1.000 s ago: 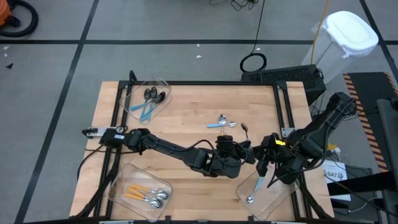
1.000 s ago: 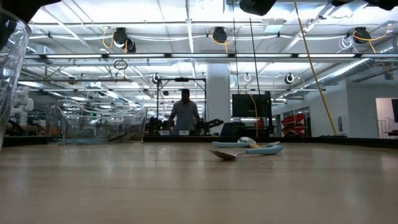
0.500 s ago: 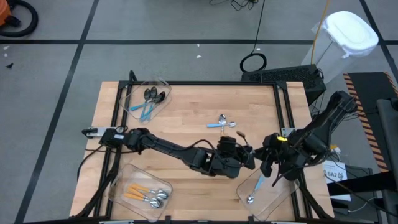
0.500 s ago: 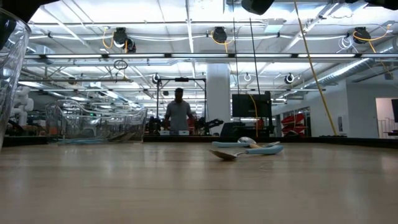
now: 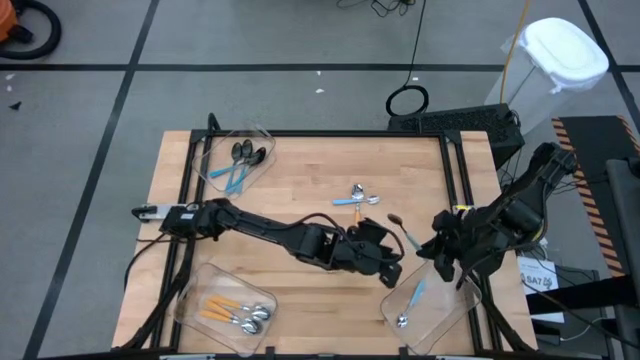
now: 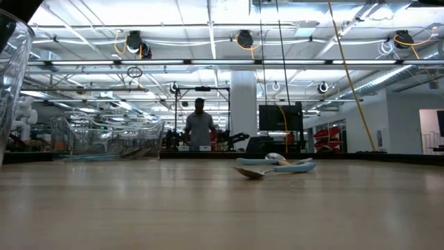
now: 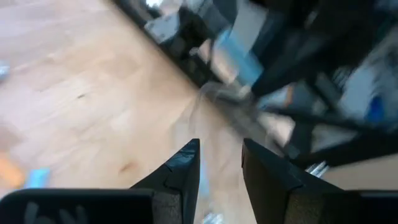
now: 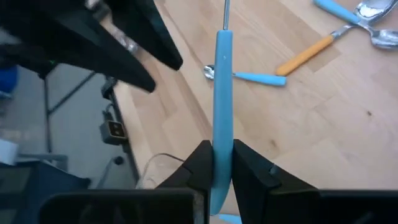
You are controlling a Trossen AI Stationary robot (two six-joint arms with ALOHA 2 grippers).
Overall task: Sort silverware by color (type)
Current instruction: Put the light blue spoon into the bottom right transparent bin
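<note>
1. The light-blue-handled spoon (image 8: pixel 222 93) clamped in the right gripper (image 8: pixel 217 165) runs past the right wrist view's 12 o'clock edge, bowl unseen
2. The clear plastic bin (image 6: pixel 12 76) is cropped at 9 o'clock in the low view
3. The left wrist view is smeared toward 2 o'clock

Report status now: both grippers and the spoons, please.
Right gripper shut on blue spoon. Left gripper open, empty. Loose spoons on table. Nothing blocking.
</note>
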